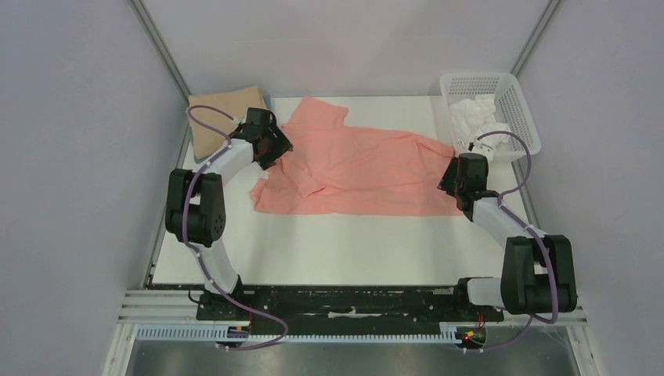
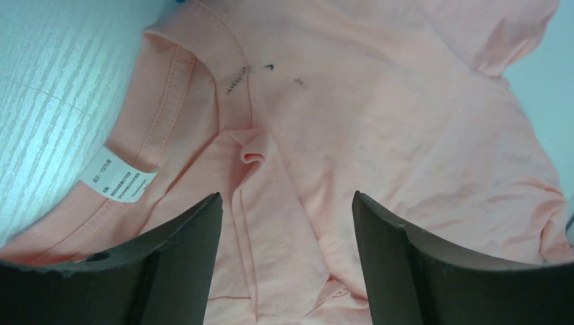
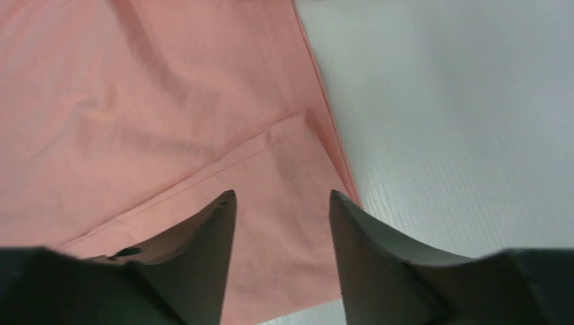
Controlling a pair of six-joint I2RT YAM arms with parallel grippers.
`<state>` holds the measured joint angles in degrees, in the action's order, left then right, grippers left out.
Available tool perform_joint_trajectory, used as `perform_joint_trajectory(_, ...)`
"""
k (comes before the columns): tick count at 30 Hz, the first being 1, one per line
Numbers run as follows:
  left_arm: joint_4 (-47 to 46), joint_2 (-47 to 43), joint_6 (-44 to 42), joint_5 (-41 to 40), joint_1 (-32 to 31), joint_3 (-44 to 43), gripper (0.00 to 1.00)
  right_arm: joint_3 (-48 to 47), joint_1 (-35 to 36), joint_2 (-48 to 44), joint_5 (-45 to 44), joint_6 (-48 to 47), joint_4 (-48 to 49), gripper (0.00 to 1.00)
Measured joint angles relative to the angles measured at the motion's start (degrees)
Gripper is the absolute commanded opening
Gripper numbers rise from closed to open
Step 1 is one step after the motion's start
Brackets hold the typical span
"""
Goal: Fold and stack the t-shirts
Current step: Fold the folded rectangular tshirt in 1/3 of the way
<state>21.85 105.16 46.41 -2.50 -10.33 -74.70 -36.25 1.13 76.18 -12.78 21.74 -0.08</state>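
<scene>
A salmon-pink t-shirt (image 1: 360, 164) lies spread and rumpled across the middle of the white table. My left gripper (image 1: 274, 149) is open over its collar end at the left; the left wrist view shows the neckline with a white label (image 2: 118, 179) and a raised fold of cloth (image 2: 260, 196) between the open jaws. My right gripper (image 1: 452, 178) is open over the shirt's right hem corner (image 3: 298, 271), with nothing held. A folded tan t-shirt (image 1: 219, 117) lies at the back left, on something blue whose edge barely shows.
A white mesh basket (image 1: 517, 98) with white cloth (image 1: 474, 117) in it stands at the back right. Grey walls close in both sides. The table's near half (image 1: 344, 247) is bare white surface.
</scene>
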Motion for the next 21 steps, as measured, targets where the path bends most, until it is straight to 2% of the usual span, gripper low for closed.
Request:
perform_joint_trajectory(4,0.17,-1.01,-0.94,1.16,0.02,-0.46,0.8,0.07,0.0,-2.34,0.15,-0.66,-1.2,0.95)
perform_joint_trajectory(5,0.13,-1.79,-0.96,1.25,0.02,0.22,0.8,0.26,0.13,-3.96,0.44,-0.92,-1.86,0.98)
perform_joint_trajectory(9,-0.79,-9.38,-1.01,2.54,0.02,8.39,0.81,2.97,1.84,-12.07,1.55,-1.16,-3.21,0.98)
perform_joint_trajectory(13,-4.48,-15.5,-0.96,6.75,0.0,17.97,0.82,8.2,9.2,-17.4,3.72,-0.68,-2.75,0.98)
perform_joint_trajectory(16,-7.08,-14.56,-0.94,9.79,-0.02,21.53,0.82,9.11,13.9,-13.53,6.38,-0.79,-0.26,0.98)
perform_joint_trajectory(21,-10.21,-8.98,-0.83,12.2,-0.02,21.9,0.83,7.8,16.0,0.2,11.63,-1.14,6.45,0.98)
